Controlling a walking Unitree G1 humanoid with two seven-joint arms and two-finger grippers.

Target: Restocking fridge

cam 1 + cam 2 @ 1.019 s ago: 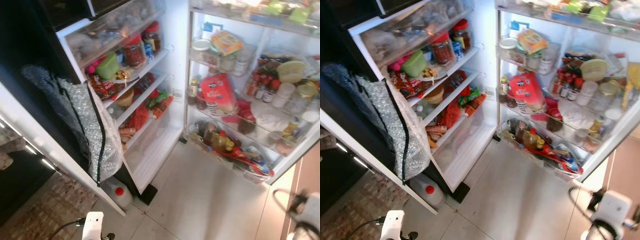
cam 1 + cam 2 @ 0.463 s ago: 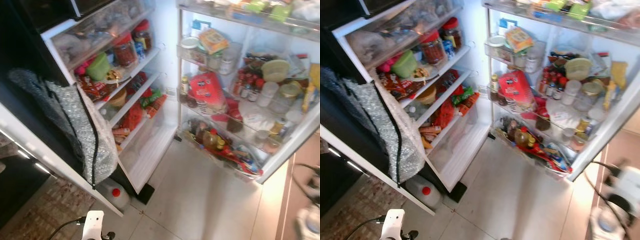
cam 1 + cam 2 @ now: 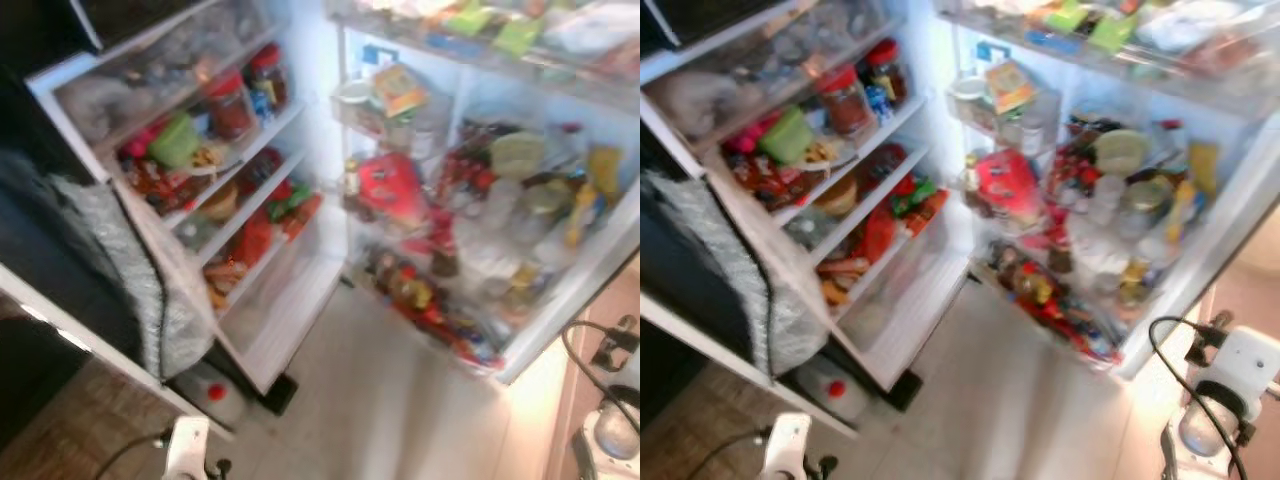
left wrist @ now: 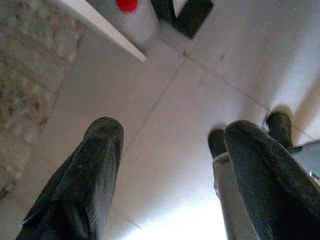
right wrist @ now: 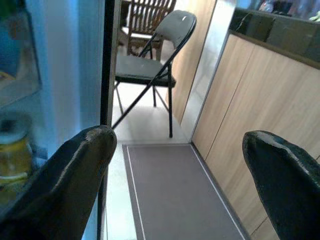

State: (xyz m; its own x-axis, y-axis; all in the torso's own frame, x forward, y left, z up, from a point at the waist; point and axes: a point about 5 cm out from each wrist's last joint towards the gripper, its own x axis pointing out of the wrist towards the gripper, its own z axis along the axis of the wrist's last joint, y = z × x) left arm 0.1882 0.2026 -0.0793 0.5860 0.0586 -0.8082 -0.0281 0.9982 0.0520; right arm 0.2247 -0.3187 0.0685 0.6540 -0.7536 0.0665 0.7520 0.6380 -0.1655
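Open white fridge [image 3: 290,300] ahead, shelves packed with jars and packets, view blurred. Left gripper [image 4: 170,145] fingers spread, empty, above pale tiled floor [image 4: 200,75]. Right gripper [image 5: 180,150] spread, empty, beside fridge door.

The fridge [image 3: 300,300] has smooth white plastic walls and clear plastic shelf fronts, glossy under its own light. On its upper left shelf stand clear jars [image 3: 228,100] with red plastic lids and a matt green plastic tub [image 3: 178,140]; lower shelves hold shiny foil-like snack packets [image 3: 255,235]. A silvery, crinkled padded bag [image 3: 140,290] hangs at the left door edge. The floor [image 4: 200,85] is pale smooth tile with a dull sheen; beside it lies a rough, patterned woven rug [image 4: 25,85]. The left gripper's fingers [image 4: 90,175] look matt black and rubbery. A folding chair [image 5: 160,65] has a black metal frame, next to matt light wood cabinet panels [image 5: 250,130].
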